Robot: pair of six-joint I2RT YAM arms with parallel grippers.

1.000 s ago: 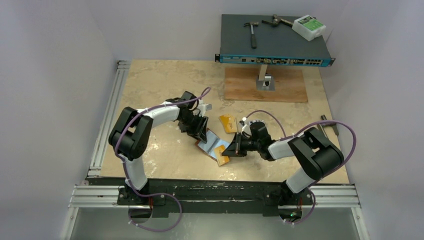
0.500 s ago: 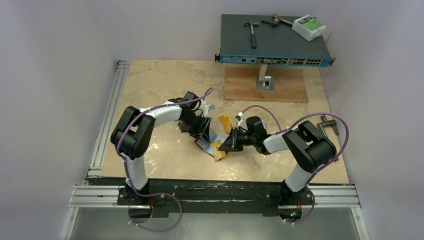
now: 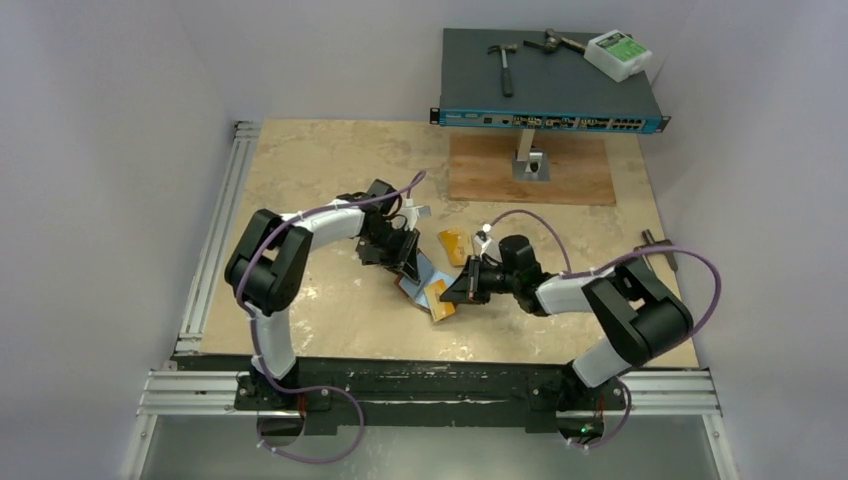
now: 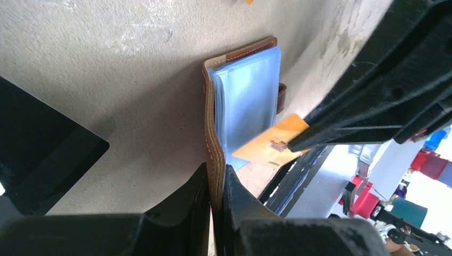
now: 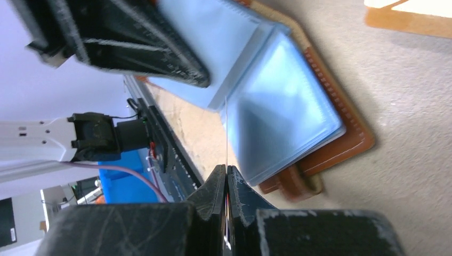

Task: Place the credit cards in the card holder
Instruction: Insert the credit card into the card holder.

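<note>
The card holder (image 4: 245, 101), brown leather with light blue sleeves, lies open on the table with one cover raised on edge. My left gripper (image 4: 215, 173) is shut on that cover's rim. My right gripper (image 5: 226, 173) is shut on a gold-orange credit card (image 4: 266, 145), which shows as a thin edge-on line in the right wrist view. The card's free corner overlaps the blue sleeves (image 5: 288, 106). From above, the two grippers meet at the card holder (image 3: 416, 276), left gripper (image 3: 404, 262) behind it and right gripper (image 3: 457, 290) beside it. A second gold card (image 3: 454, 245) lies flat just beyond.
A network switch (image 3: 550, 90) carrying a hammer (image 3: 503, 62) and a white box (image 3: 618, 54) stands on a post over a wooden board (image 3: 530, 172) at the back. A metal tool (image 3: 660, 250) lies at the right edge. A small silvery piece (image 3: 418, 212) sits behind the left gripper.
My left gripper's jaws have closed onto the card holder's cover. My right gripper has carried the gold-orange card slightly farther back, up against the holder.
</note>
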